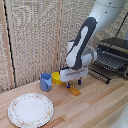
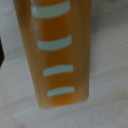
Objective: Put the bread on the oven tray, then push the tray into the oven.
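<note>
Open wooden tabletop (image 1: pixel 95 102) around bread (image 1: pixel 75 90) under claw (image 1: pixel 73 84).

Exterior view looks down on the table (image 1: pixel 95 107) at an angle; wrist view looks close onto the bread (image 2: pixel 55 52).

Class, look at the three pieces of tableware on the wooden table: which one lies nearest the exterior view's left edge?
The patterned white plate. The blue cup and yellow bowl sit farther toward the exterior view's right, by the gripper.
</note>
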